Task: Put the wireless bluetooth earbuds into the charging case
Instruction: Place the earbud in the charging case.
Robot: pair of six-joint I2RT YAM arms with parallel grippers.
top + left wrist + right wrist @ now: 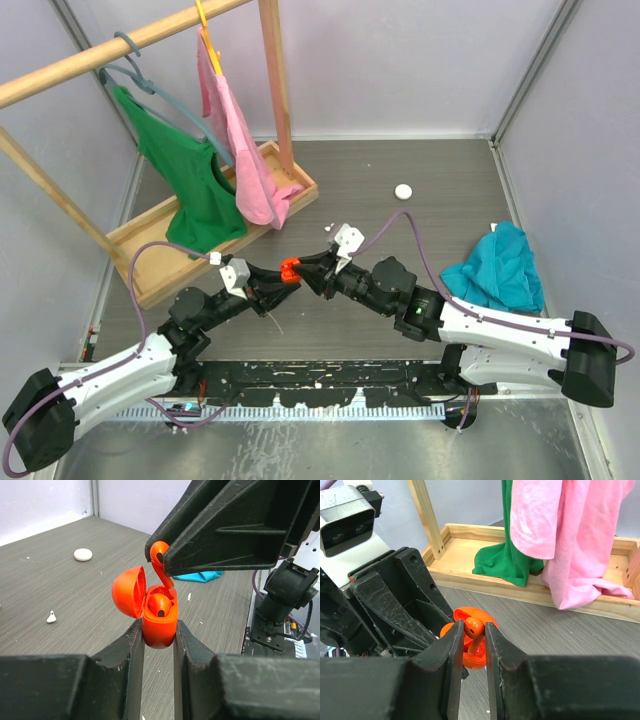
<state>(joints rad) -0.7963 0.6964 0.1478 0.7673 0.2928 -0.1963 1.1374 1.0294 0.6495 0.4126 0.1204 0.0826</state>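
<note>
Left gripper (283, 274) clamped tight on orange charging case (158, 629), lid flipped open. One orange earbud (159, 605) seated inside. Right gripper (310, 268), just right of case, pinched on second orange earbud (473, 626), stem down at case's open top. White round case (403, 191) on worktop (440, 170), beyond orange case, to right.

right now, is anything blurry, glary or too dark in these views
top view: even light, soft shadows, sharp, but the orange case is tiny; left wrist view: case crisp and glossy, left hand near the lens dark and soft; right wrist view: earbud sharp with a small glint, right hand dark and blurred
</note>
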